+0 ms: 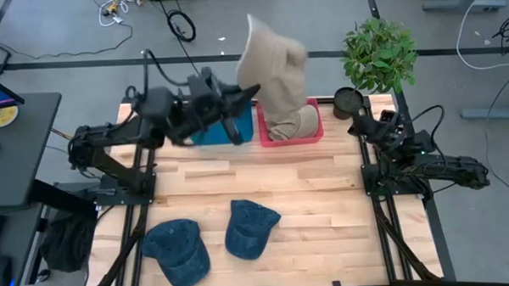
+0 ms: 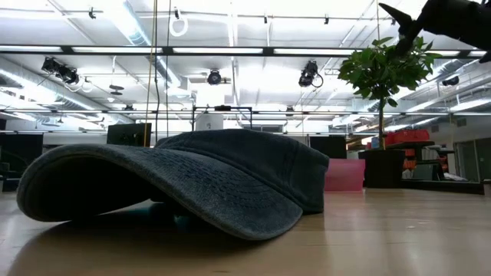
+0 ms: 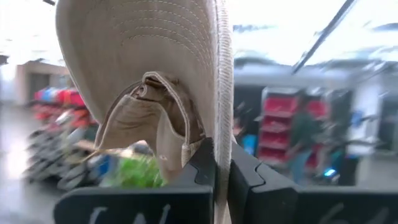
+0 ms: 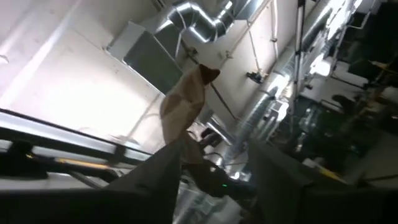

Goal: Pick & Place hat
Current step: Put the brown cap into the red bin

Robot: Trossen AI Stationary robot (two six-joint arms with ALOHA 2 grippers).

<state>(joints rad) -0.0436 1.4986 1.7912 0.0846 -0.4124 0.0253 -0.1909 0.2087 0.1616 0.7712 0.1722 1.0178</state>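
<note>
My left gripper [image 1: 246,96] is raised over the table's far side and shut on a beige brimmed hat [image 1: 273,68]. The hat is in the air above the red bin [image 1: 315,132]. In the left wrist view the hat [image 3: 149,74] takes up the left half of the frame beyond the fingers. A second beige hat [image 1: 294,123] lies in the red bin. Two dark blue caps [image 1: 178,249] [image 1: 251,228] rest on the table near its near edge. One of them [image 2: 192,184] takes up the left and middle of the low view. My right gripper [image 4: 211,186] waits open at the table's right side [image 1: 362,122]. My left gripper pinches the beige hat's brim at its edge [image 3: 222,155] between the two fingers [image 3: 249,177]. The brim runs edge-on through the gap. The fingers come roughly level from the table's left. The hat is lifted clear and stands out beyond the fingertips, over the red bin.
A blue bin [image 1: 210,132] stands left of the red bin, under the left arm. A potted plant [image 1: 378,45] stands at the table's far right corner, close to the right arm. Bare wood lies between the bins and the blue caps.
</note>
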